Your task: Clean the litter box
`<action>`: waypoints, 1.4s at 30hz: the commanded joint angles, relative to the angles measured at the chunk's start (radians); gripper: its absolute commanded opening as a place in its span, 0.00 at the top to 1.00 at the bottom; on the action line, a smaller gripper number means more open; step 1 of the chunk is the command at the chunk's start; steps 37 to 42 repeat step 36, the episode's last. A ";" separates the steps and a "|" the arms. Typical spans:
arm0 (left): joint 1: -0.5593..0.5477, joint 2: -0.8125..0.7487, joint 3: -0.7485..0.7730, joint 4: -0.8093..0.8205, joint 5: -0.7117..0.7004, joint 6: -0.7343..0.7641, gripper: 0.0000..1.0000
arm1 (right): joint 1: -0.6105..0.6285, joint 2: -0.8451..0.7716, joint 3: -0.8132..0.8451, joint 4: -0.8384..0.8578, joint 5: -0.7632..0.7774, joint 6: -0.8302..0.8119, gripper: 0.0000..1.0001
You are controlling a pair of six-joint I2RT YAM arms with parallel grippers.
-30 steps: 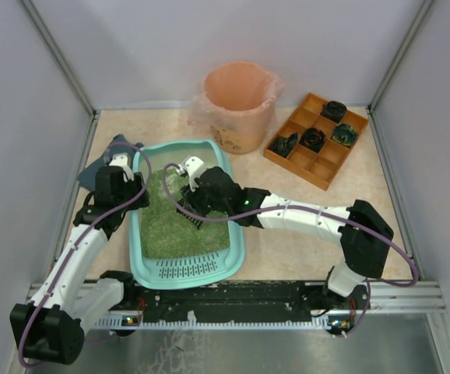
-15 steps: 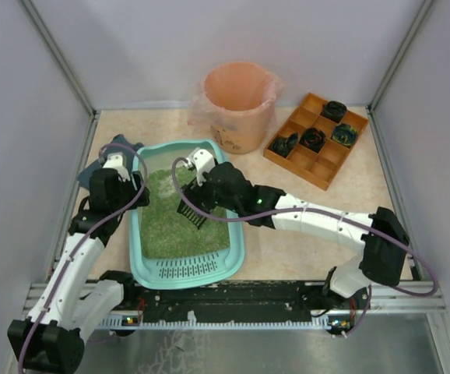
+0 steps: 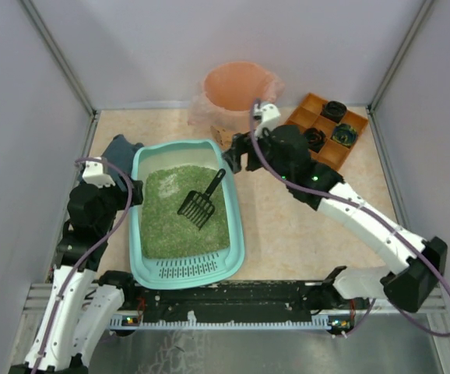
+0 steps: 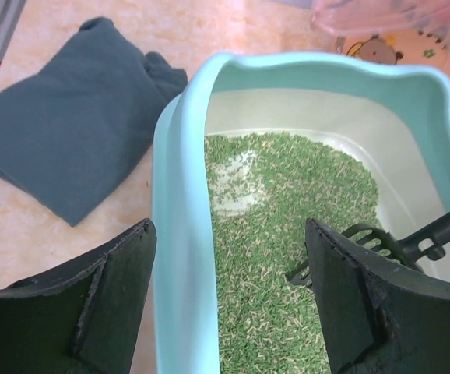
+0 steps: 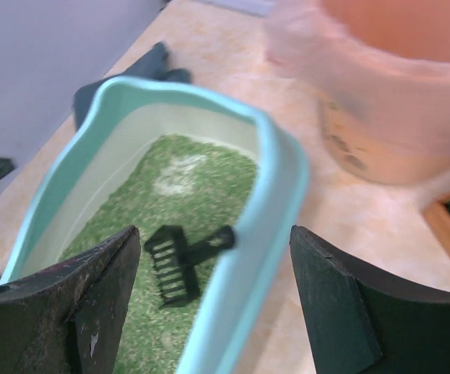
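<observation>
Overhead view with both wrist views. The litter box point(image 3: 188, 269) sits on the table point(image 3: 287, 226) left of centre, in front of the left arm's base and between the two arms. Its long axis runs from the near edge to the far side, leaning slightly leftward as it goes away. The perforated slotted ledge forms the near end, facing the arm bases; the rounded far end points toward the peach-lined bin point(image 3: 239, 97). Green litter point(image 3: 163, 222) fills the floor, thinning to a bare pale patch near the far wall (clearest in the left wrist view).

A black scoop point(image 3: 202, 201) lies loose on the litter, tines toward the near left and handle angled to the far right corner.

The left gripper point(image 4: 226, 226) hangs over the box's left wall with its fingers spread wide, the rim well below them and nothing held. The right gripper point(image 5: 213, 234) hovers near the far right corner, fingers likewise wide apart and empty.

A folded dark cloth point(image 3: 120, 148) lies just beside the box's far left corner. An orange compartmented tray point(image 3: 318, 144) stands right of the bin.
</observation>
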 commanded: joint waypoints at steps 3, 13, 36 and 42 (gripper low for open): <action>-0.004 -0.024 0.079 -0.040 -0.001 -0.002 0.17 | -0.134 -0.225 -0.103 -0.019 0.026 0.058 0.22; -0.014 -0.062 0.092 -0.122 0.077 0.062 0.15 | -0.138 -0.645 -0.369 -0.106 0.343 0.077 0.18; -0.076 -0.195 -0.007 -0.081 0.050 0.067 0.00 | -0.138 -0.983 -0.592 -0.288 0.506 0.147 0.17; -0.076 -0.195 -0.007 -0.081 0.050 0.067 0.00 | -0.138 -0.983 -0.592 -0.288 0.506 0.147 0.17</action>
